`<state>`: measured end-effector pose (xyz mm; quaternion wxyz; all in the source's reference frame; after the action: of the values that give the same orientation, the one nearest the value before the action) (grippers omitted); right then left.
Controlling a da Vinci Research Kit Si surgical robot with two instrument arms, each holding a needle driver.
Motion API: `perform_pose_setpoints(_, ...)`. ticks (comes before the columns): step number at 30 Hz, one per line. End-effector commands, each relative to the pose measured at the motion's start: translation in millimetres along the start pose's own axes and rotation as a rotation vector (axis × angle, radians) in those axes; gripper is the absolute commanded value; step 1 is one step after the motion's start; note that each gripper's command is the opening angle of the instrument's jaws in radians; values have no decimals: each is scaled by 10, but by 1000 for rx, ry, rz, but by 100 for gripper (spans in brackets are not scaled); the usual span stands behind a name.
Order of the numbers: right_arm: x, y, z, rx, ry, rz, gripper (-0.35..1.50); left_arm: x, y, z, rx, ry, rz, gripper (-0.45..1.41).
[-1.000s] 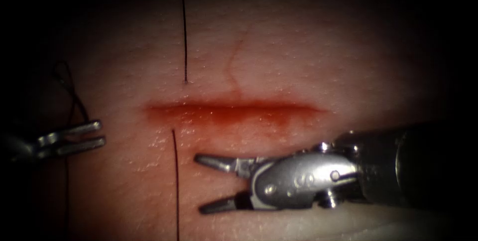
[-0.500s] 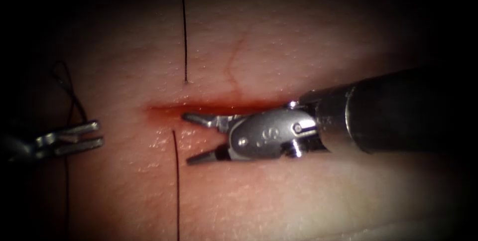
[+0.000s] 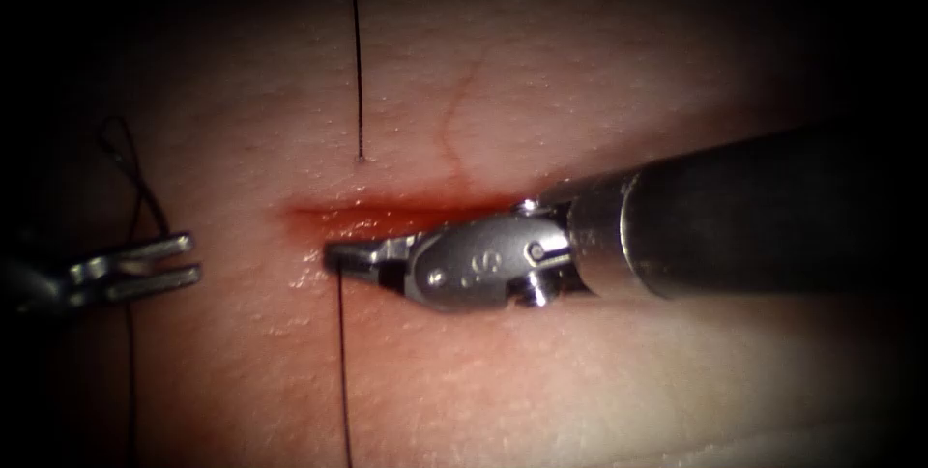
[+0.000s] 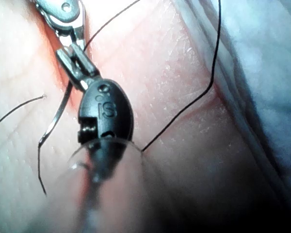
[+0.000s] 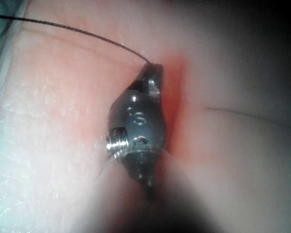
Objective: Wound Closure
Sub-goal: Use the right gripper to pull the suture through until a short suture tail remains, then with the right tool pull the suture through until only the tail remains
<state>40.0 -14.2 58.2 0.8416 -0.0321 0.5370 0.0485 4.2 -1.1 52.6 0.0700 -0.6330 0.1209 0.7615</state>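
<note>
Two changes in one second on the tissue (image 3: 541, 72): the right tool (image 3: 336, 256) swung up from the near side to the left end of the cut (image 3: 387, 209), and its jaws, wide apart before, came together on the thread (image 3: 341, 362) right where that strand left the tissue. The left tool (image 3: 184, 260) stayed parked well off to the left; the left wrist view suggested its nearly closed jaws pinched the needle (image 4: 56, 116) near one end, out of the tissue. So the stitch was through, with the right tool gripping its thread.
</note>
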Motion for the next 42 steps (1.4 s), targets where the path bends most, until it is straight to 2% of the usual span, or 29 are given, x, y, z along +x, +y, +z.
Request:
perform_pose_setpoints(1, 1, -1, 7, -1, 3, 8, -35, -5, 1, 6, 0, 1, 1, -45)
perform_pose_setpoints(6, 3, -2, 4, 3, 6, 22, -35, -6, 1, 6, 0, 1, 1, -45)
perform_pose_setpoints(10, 6, -12, -12, 14, -7, 15, -35, -6, 1, 6, 0, 2, 1, -45)
perform_pose_setpoints(17, 19, -48, -65, 36, -28, -3, -35, -7, 1, 7, 0, 2, 1, -45)
perform_pose_setpoints(21, 28, -68, -85, 49, -32, -7, -35, -7, 0, 7, 0, 2, 1, -45)
perform_pose_setpoints(27, 53, -107, -107, 65, -33, -13, -35, -7, 1, 7, 0, 2, 2, -45)
perform_pose_setpoints(33, 69, -132, -128, 77, -26, -17, -35, -7, 1, 7, 0, 2, 2, -45)
perform_pose_setpoints(40, 80, -144, -137, 91, -16, -16, -35, -7, 1, 7, 1, 2, 2, -45)
perform_pose_setpoints(41, 80, -141, -136, 86, -13, -13, 11, -7, 1, 7, 1, 1, 2, -45)
perform_pose_setpoints(42, 80, -139, -135, 82, -9, -11, 24, -7, 1, 7, 1, 1, 2, -45)
